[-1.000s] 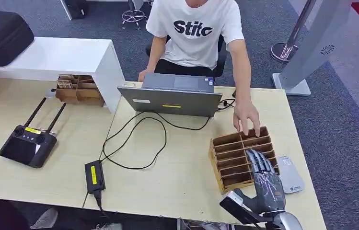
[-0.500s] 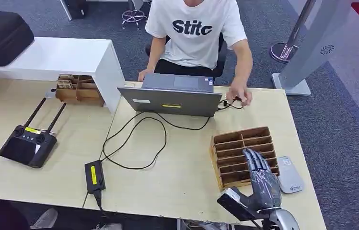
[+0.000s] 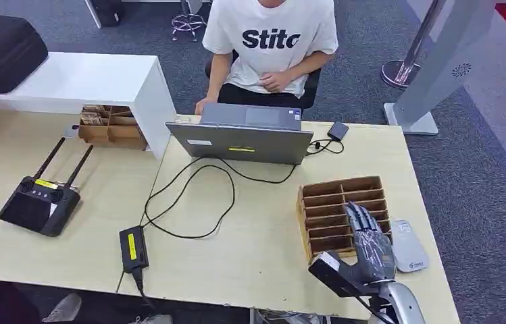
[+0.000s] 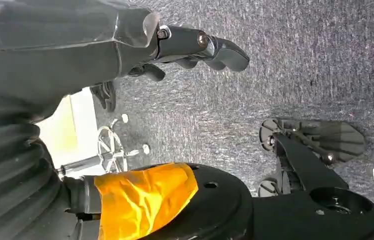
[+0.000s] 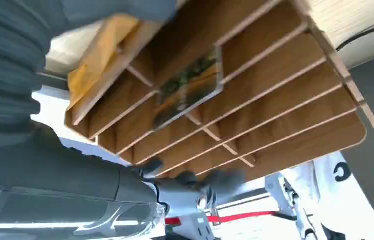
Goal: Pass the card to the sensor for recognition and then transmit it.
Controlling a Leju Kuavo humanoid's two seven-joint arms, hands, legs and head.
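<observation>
Since a second ago the person point(image 3: 270, 40) has pulled their arm off the rack point(image 3: 334, 202). Your right hand point(image 3: 366, 239) reaches over its near-right slots with fingers apart, grasping nothing; the card point(image 5: 188, 86) sits slotted, so pickup and sensor point(image 3: 409, 246) pass remain.

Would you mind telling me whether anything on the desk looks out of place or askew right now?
Nothing looks damaged or spilled. The card stands slotted in line with the dividers of the wooden organizer, and a black cable loops loosely across the desk.
</observation>
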